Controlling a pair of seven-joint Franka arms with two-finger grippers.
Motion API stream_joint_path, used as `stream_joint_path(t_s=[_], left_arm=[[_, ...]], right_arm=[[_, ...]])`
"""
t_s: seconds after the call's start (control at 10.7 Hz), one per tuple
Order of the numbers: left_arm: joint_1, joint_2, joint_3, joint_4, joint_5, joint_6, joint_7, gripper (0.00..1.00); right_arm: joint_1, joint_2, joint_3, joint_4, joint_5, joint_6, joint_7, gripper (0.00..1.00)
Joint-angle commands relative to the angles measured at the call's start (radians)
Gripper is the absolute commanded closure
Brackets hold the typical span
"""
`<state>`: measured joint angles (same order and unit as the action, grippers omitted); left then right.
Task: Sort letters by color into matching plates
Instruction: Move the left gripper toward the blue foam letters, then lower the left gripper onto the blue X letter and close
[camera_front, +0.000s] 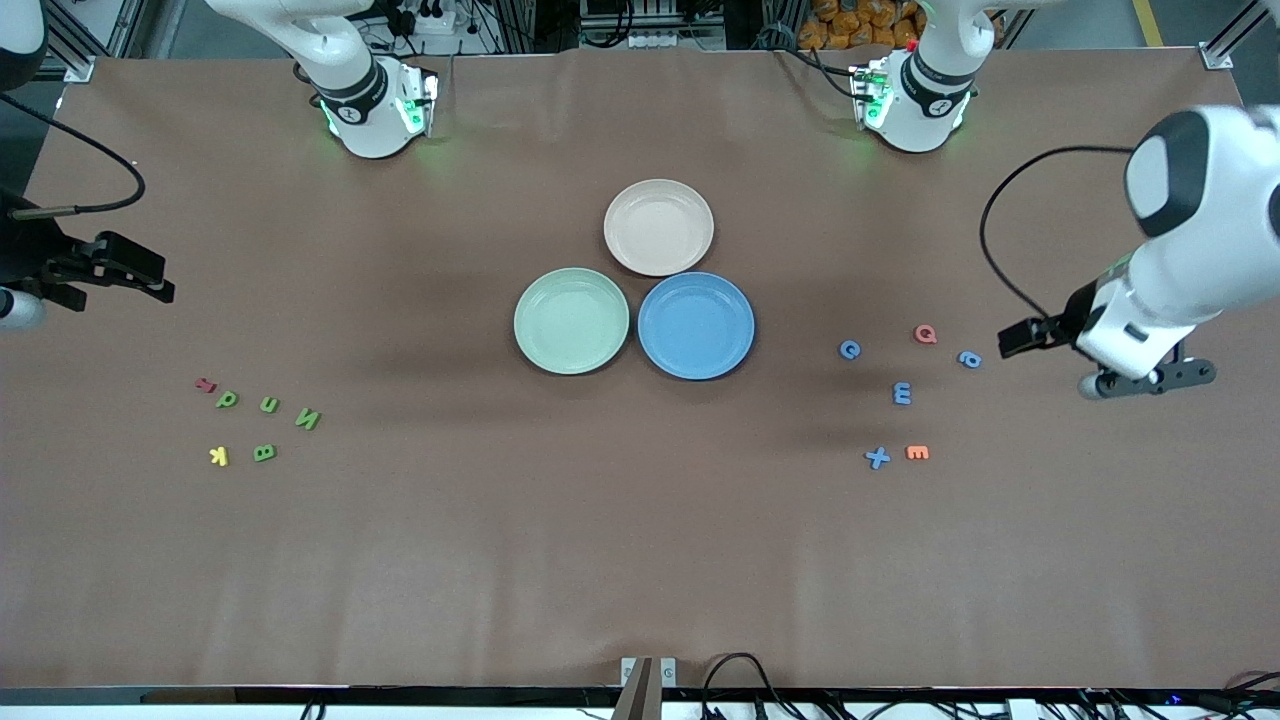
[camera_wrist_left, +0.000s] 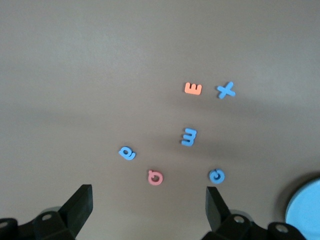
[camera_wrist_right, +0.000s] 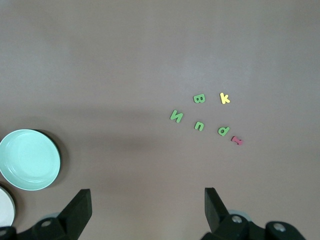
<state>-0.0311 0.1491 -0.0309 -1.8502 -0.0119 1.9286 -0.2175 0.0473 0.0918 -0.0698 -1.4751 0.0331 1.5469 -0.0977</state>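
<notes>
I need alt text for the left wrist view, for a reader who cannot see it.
The open left gripper hangs over a brown table with six small letters: four blue letters, one orange letter and one red letter. The rim of the blue plate shows at the edge.

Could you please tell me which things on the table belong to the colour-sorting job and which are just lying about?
For the job:
- green plate, blue plate
- four green letters, toward the right arm's end
- four blue letters, toward the left arm's end

Lying about, no matching plate:
- beige plate
- red letters
- orange letter
- yellow letter
</notes>
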Motion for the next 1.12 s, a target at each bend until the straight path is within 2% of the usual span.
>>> stream_joint_path(t_s=[0.0, 0.66, 0.84, 1.03], left_arm=[[-0.047, 0.179, -0.001, 0.135, 0.055, -0.005, -0.192, 0.00], [-0.084, 0.394, -0.001, 0.265, 0.059, 0.088, -0.371, 0.00], [-0.084, 0.466, 0.000, 0.337, 0.056, 0.090, -0.381, 0.00], [-0.084, 0.542, 0.003, 0.399, 0.058, 0.093, -0.483, 0.00]], right_arm=[[-0.003, 0.003, 0.002, 0.004, 0.002, 0.001, -0.004, 0.00], [-0.001, 0.008, 0.002, 0.004, 0.004, 0.016, -0.004, 0.00], [-0.001, 0.006, 0.004, 0.004, 0.004, 0.016, -0.002, 0.00], [-0.001, 0.006, 0.004, 0.004, 0.004, 0.018, -0.002, 0.00]])
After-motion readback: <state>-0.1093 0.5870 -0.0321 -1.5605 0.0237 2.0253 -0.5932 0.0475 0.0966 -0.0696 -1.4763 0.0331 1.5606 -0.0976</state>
